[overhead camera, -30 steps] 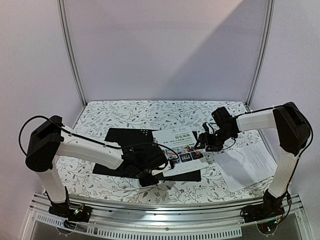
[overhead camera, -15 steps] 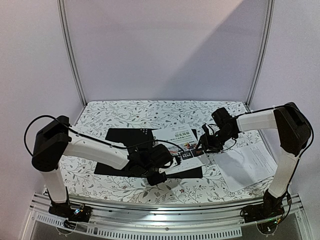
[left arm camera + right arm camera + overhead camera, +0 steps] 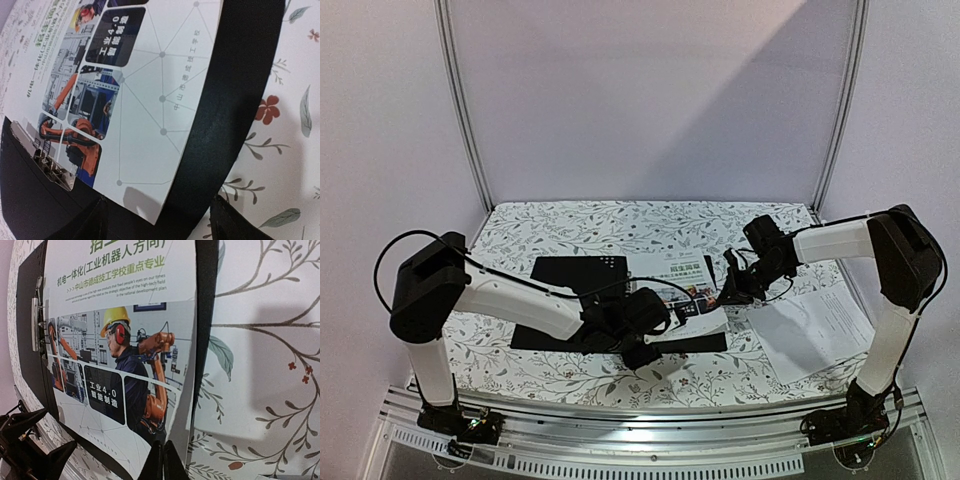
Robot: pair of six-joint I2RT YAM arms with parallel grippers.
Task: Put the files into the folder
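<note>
Folder (image 3: pixel 570 275) lay open and flat at the middle of the floral tablecloth (image 3: pixel 550 230), black inside upward, its long edges running from 9 to 3 o'clock. A strip of cloth separated its 9 o'clock edge from the table's side, and a wider band lay between its 12 o'clock edge and the back wall.

The left gripper (image 3: pixel 162 222) hung low at the folder's 6 o'clock edge. Its fingers (image 3: pixel 92 222) stood well apart and held nothing, with the near corner of the colour leaflet (image 3: pixel 682 288) lying between them. That leaflet rested on the folder's right half. One side lay against the metal clip (image 3: pixel 36 320) at the spine, and on the other sides a narrow black margin of folder showed past the paper.

At the leaflet's 3 o'clock edge the right gripper (image 3: pixel 162 460) had its fingers pressed together. The paper's edge ran down into them and stood slightly raised off the black board, casting a shadow there.

The white printed sheets (image 3: pixel 820 320) lay further toward 3 o'clock, on the cloth outside the folder. A gap of cloth separated them from the folder's edge, and their 3 o'clock corner lay near the right arm's upright link.
</note>
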